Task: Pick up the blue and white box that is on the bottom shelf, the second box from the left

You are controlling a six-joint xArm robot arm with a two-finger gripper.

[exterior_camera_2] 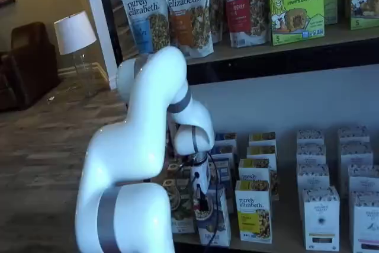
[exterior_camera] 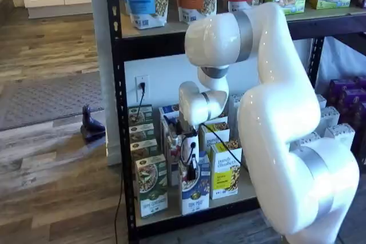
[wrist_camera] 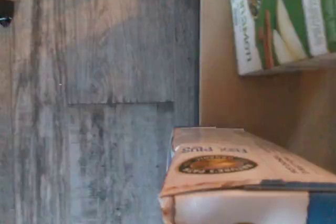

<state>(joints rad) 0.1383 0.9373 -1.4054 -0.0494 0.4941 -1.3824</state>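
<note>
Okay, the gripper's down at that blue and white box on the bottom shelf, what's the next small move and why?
Probably lift gently and draw outward. The gripper appears shut on the blue and white box, which stands on the bottom shelf close between the green-and-white carton and the yellow-and-white carton.

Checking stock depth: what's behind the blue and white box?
Behind the blue and white box at least one more carton shows at the row's back; the arm covers anything between.

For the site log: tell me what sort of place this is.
Probably a mock grocery shelf set up in a home: a black steel rack stocked with cereal cartons and granola pouches, beside a wood floor and a lamp.
</note>
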